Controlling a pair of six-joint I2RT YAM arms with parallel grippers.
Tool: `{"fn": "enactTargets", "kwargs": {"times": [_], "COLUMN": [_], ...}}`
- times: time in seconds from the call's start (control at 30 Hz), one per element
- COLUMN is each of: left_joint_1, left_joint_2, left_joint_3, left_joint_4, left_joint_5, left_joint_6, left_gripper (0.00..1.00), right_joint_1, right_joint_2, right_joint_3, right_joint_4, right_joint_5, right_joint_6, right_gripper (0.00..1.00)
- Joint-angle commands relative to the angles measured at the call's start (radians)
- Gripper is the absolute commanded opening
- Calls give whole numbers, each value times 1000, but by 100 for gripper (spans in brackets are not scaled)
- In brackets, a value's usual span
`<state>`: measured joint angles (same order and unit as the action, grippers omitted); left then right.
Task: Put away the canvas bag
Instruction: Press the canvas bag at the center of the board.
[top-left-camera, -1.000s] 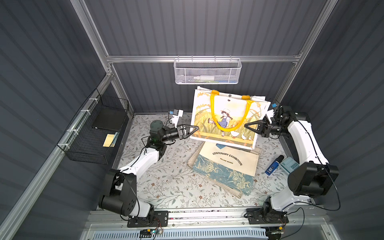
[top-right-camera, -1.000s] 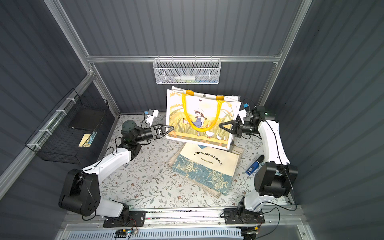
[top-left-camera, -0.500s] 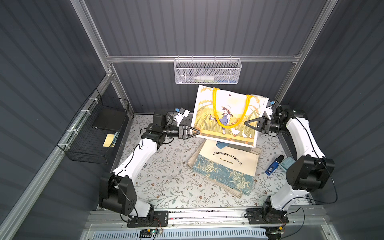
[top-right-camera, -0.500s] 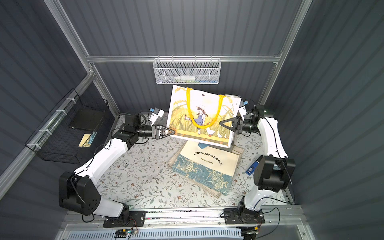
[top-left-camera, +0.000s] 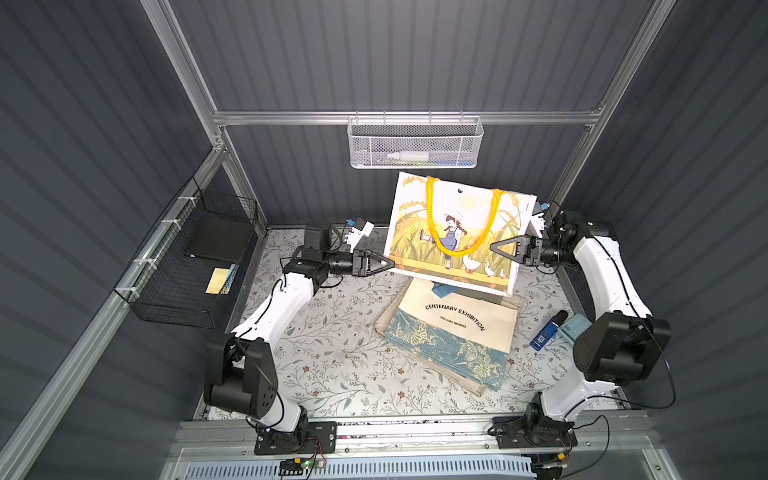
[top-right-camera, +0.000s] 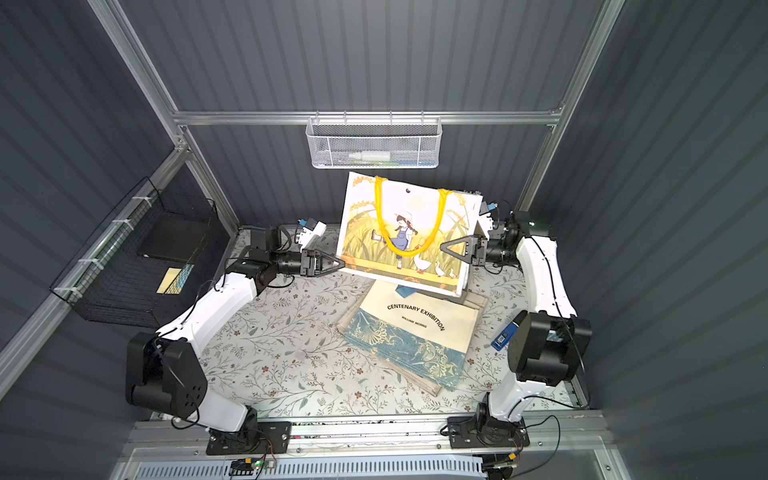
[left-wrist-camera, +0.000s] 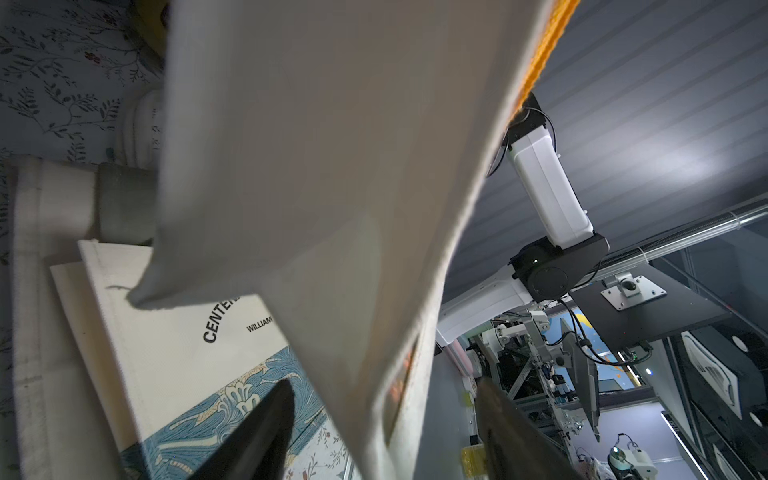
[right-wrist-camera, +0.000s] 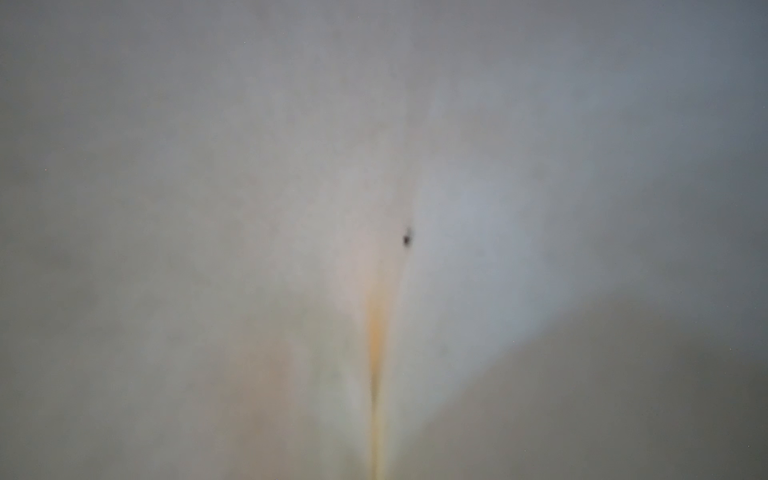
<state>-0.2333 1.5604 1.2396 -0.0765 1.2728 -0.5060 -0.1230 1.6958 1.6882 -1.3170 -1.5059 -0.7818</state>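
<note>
Hanging aloft: bag (top-left-camera: 453, 208), long axis running gripper to gripper; right gripper (top-left-camera: 493, 248) clamped shut on bag's right edge; left gripper (top-left-camera: 392, 266), jaws apart, straddling bag's lower left corner.

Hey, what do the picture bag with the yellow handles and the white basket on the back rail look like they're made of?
The picture bag looks like matte off-white canvas: the left wrist view shows a woven back and stitched edge. Its yellow handles seem to be woven webbing, ribbed. The white basket is likely metal mesh painted white: a fine see-through grid.
</note>
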Motion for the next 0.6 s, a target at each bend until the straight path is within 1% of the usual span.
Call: {"fn": "enactTargets", "kwargs": {"times": [0.0, 0.07, 0.1, 0.13, 0.2, 0.27, 0.33, 0.43, 0.47, 0.57], "left_joint_1": [-4, -9, -13, -16, -24, -27, -29, -31, -31, -34], "left_joint_2": [24, 39, 51, 61, 78, 79, 76, 51, 35, -38], "left_joint_3": [21, 22, 50, 65, 75, 68, 62, 41, -7, -79], "left_joint_4": [63, 78, 89, 95, 114, 153, 167, 151, 138, 98], "left_joint_5": [30, 20, 19, 20, 6, -10, -17, -29, -39, -90], "left_joint_6": [-17, -8, -6, -4, 1, 2, 11, 39, 53, 100], "left_gripper": [69, 68, 66, 62, 51, 44, 33, 11, 0, 0], "right_joint_1": [12, 20, 26, 31, 39, 47, 56, 61, 63, 77], "right_joint_2": [-31, -34, -32, -30, -28, -27, -28, -31, -30, -10], "right_joint_3": [-7, -8, -9, -8, -7, -14, -41, -100, -120, -159], "right_joint_4": [43, 55, 60, 64, 68, 78, 93, 122, 123, 122], "right_joint_5": [-155, -155, -155, -155, -155, -155, -155, -156, -156, -155], "right_joint_6": [47, 66, 72, 78, 90, 108, 127, 160, 161, 162], "right_gripper": [0, 0, 0, 0, 0, 0, 0, 0, 0, 0]}}
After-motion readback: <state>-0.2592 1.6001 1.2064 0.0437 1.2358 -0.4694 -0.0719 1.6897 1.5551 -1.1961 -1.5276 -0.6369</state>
